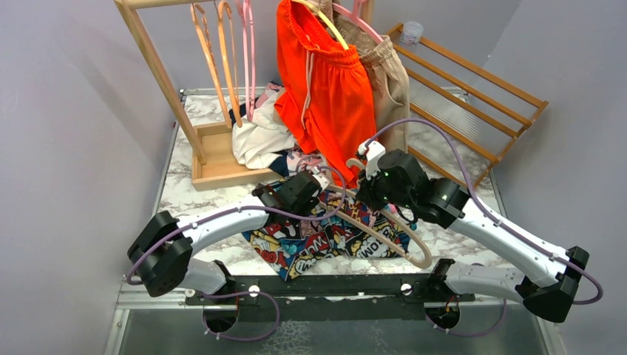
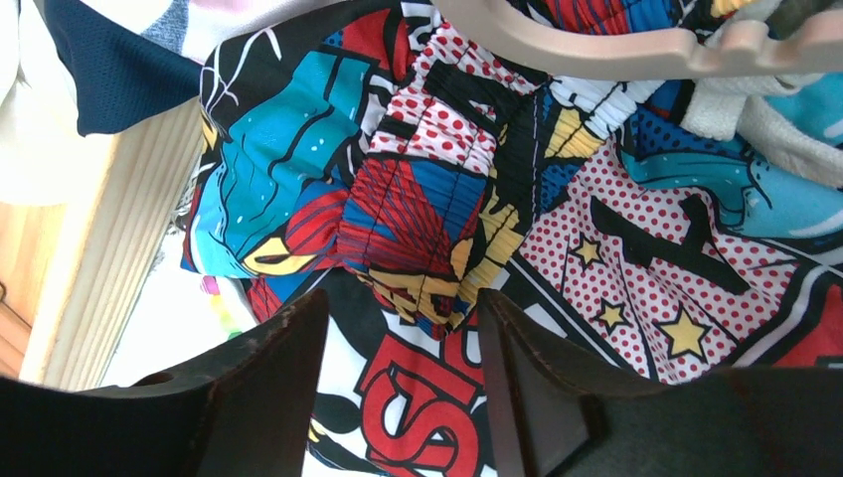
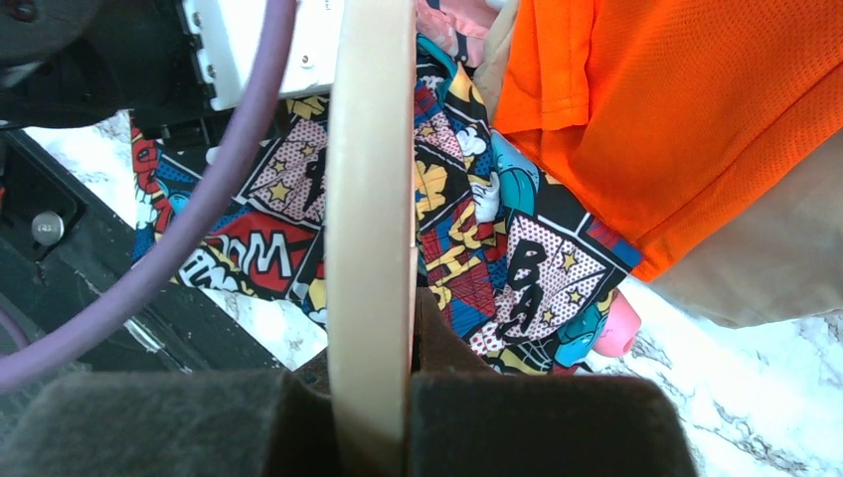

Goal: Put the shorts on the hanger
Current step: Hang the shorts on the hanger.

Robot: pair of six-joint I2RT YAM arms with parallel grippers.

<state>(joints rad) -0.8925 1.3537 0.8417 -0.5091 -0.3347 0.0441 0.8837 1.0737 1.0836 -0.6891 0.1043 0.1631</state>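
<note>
Right wrist is showing you "BAM" printed on the shorts [image 3: 537, 268], lying on the marble table [image 3: 756, 397]; in left wrist, the fingers [image 2: 268, 397] are cutting off red lettering. Your right gripper [image 3: 373, 348] is clamping the hanger [image 3: 373, 149]; your left gripper [image 2: 403, 308] is reaching down, its 2 jaws standing apart around the gathered waistband [image 2: 418, 209].

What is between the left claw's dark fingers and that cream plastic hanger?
The multicoloured comic-print fabric shorts: their gathered waistband fills that stretch in the left wrist view.
</note>
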